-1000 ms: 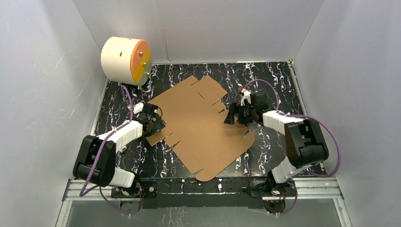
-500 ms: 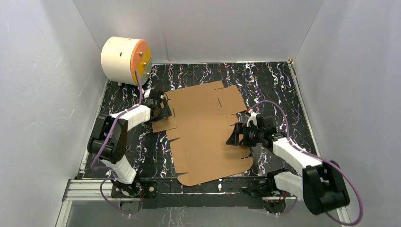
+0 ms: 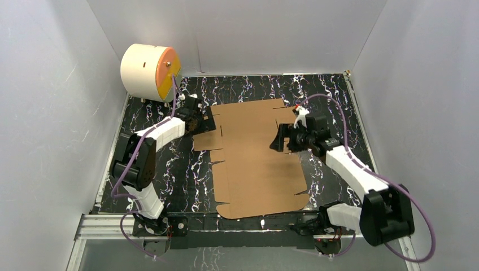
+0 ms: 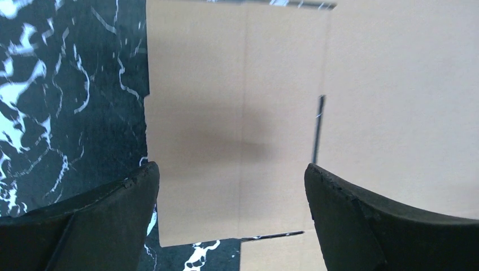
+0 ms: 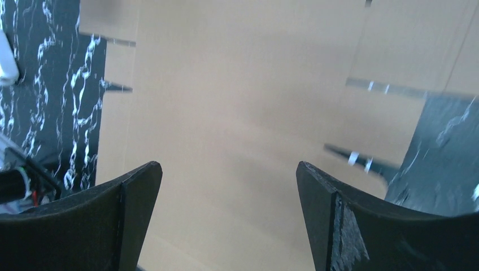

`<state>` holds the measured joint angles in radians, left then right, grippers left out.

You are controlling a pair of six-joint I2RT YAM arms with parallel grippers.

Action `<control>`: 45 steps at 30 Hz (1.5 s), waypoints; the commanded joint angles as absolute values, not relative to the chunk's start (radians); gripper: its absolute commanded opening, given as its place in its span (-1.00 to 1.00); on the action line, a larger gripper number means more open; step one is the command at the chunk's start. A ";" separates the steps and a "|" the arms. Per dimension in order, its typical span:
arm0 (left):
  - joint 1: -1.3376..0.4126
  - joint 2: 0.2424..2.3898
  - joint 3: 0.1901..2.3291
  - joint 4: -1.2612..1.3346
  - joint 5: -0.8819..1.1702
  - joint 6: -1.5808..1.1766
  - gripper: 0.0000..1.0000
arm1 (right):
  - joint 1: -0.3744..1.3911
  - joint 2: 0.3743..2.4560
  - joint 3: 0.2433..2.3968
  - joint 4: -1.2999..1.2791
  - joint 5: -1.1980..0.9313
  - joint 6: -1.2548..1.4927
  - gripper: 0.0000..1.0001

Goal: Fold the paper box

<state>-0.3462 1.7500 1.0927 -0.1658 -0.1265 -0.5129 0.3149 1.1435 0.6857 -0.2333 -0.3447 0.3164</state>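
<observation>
Swung since a second ago to the far-left flap with left end effector [image 3: 204, 119] and to the right-hand edge with right end effector [image 3: 277, 140]; both spread wide, gripping nothing. Beneath, turned from askew to square on the bench [image 3: 169, 169]: paper box [image 3: 254, 164], flat, unfolded. Probably light, stiff but creasable, prone to sliding; best pinched at flap edges near score lines.

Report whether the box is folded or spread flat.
Spread flat: the box lies as one sheet on the table, with no part raised in any view.
</observation>
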 commanded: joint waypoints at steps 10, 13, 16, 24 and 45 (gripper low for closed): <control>-0.329 1.832 1.283 -0.189 0.023 -0.504 0.93 | 0.286 1.586 0.981 -0.012 -0.263 0.210 0.97; -0.329 1.864 1.278 -0.191 0.052 -0.512 0.93 | 0.287 1.613 0.951 -0.012 -0.265 0.219 0.97; -0.329 1.881 1.269 -0.193 0.056 -0.517 0.93 | 0.288 1.609 0.916 -0.022 -0.268 0.219 0.97; -0.329 1.883 1.218 -0.210 0.022 -0.517 0.92 | 0.305 1.569 0.815 -0.024 -0.294 0.239 0.97; -0.329 1.623 1.028 -0.327 0.040 -0.555 0.92 | 0.471 1.248 0.602 -0.150 -0.265 0.370 0.97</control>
<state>-0.3328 1.7485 1.0725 -0.2348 -0.0055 -0.5354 0.4656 1.3338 0.6041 -0.0917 -0.2710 0.3450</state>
